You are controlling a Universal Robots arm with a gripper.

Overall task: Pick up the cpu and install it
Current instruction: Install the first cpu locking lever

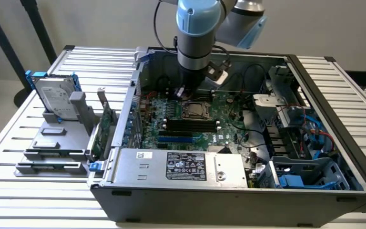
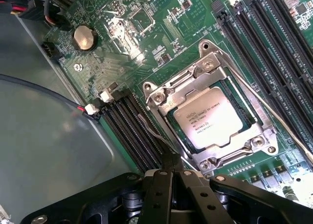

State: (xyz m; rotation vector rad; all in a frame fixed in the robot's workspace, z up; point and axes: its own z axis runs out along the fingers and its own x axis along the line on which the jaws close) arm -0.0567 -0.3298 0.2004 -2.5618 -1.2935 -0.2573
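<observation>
Wrist view: one cpu (image 2: 211,117) sits in its socket (image 2: 161,99), beside the closed, empty hand (image 2: 171,172).

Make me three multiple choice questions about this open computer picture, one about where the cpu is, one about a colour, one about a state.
1. Where is the cpu?
A. On the grey rack outside the case
B. In the socket on the motherboard
C. On the power supply

2. What colour is the motherboard?
A. Green
B. Red
C. White

3. How is the socket's frame?
A. Missing
B. Raised upright
C. Lying around the cpu

Answers: 1 B, the wrist view shows the chip seated inside the metal socket frame. 2 A, the board around the socket is green. 3 C, the silver frame lies flat around the chip's edges.
</observation>
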